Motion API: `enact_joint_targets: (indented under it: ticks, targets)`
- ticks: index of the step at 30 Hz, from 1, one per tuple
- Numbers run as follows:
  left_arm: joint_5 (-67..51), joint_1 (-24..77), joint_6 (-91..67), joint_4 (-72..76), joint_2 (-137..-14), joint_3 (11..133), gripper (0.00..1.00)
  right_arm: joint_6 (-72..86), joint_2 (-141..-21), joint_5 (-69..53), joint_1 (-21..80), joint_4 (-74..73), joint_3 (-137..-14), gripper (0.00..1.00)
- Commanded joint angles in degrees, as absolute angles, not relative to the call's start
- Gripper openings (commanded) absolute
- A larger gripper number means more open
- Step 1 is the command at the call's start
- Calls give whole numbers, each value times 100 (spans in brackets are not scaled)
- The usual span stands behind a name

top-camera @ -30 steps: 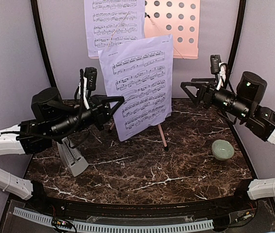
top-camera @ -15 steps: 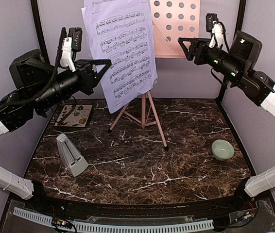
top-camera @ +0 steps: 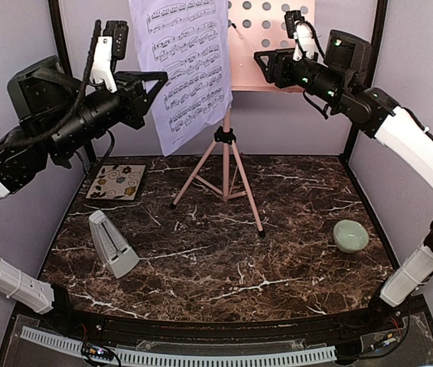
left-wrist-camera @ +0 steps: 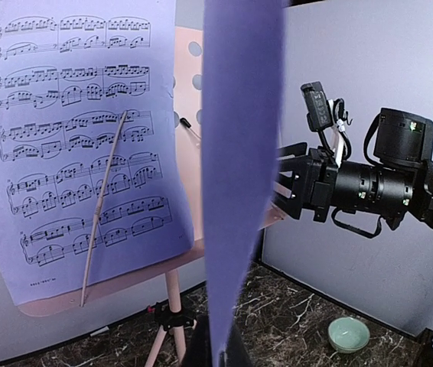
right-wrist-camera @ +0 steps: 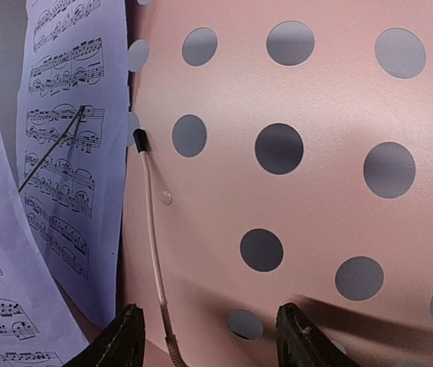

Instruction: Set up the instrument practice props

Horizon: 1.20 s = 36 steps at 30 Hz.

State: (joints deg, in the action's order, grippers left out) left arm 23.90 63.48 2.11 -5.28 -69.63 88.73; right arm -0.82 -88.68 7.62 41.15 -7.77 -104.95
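The pink perforated music stand [top-camera: 271, 46] stands at the back on tripod legs [top-camera: 224, 176]. One lavender sheet-music page [left-wrist-camera: 86, 138] rests on its desk under a wire retainer. My left gripper [top-camera: 160, 81] is shut on the second page [top-camera: 190, 73] and holds it up in front of the desk's left half; this page is edge-on in the left wrist view [left-wrist-camera: 239, 153]. My right gripper [top-camera: 263, 67] is open, its fingers [right-wrist-camera: 128, 340] spread just before the desk's bare right half [right-wrist-camera: 316, 199]. The white-grey metronome [top-camera: 112, 245] stands at the front left.
A floral tile [top-camera: 115, 182] lies at the back left of the marble table. A pale green bowl [top-camera: 351, 235] sits at the right. A thin wire page retainer [right-wrist-camera: 151, 222] crosses the desk beside my right gripper. Walls close in the back and sides.
My left gripper has lifted the page up and left, from a little lower to the stand's desk. My right gripper has risen and moved left to the desk's face.
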Motion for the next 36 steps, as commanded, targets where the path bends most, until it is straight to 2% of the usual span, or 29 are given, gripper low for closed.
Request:
enact_joint_targets:
  ticks: [1,14,21,25,36]
  targets:
    - [2439,6311,616,-612,-7028,9157,0,-193,-8995,637,4178,-735,-10881,58]
    - [2652,6246,1228,-352,-7389,9791,0,-825,-9444,1265,4481,-847,-11213,40]
    - [2790,6001,1288,-219,-7512,10094,0,-1058,-9489,1601,4589,-642,-11221,19]
    - [2703,5750,1117,-281,-7657,10387,0,-1113,-9400,1723,4602,-369,-11037,1]
    - [2111,4897,-128,-620,-8033,11053,0,-1046,-9207,1416,4605,337,-10572,0]
